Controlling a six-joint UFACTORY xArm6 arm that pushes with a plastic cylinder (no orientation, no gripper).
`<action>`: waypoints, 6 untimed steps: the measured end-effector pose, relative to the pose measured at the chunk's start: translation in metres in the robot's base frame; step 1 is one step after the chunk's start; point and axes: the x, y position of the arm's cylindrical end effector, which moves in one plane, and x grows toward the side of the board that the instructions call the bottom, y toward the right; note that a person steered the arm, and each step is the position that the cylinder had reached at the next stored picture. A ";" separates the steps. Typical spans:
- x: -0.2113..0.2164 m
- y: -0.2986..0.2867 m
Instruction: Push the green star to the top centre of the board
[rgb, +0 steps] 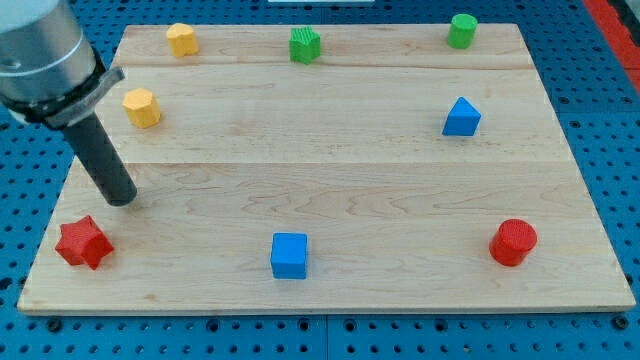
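Note:
The green star (305, 44) sits near the view's top edge of the wooden board (330, 180), about at its centre. My tip (121, 199) rests on the board at the view's left, far from the green star, below a yellow block (142, 107) and above a red star (82, 243). It touches no block.
A second yellow block (181, 39) lies at the top left and a green cylinder (461, 30) at the top right. A blue triangular block (461, 118) is at the right, a red cylinder (513, 242) at the bottom right, a blue cube (289, 255) at the bottom centre.

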 end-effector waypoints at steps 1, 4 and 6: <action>-0.015 0.006; -0.152 0.161; -0.224 0.201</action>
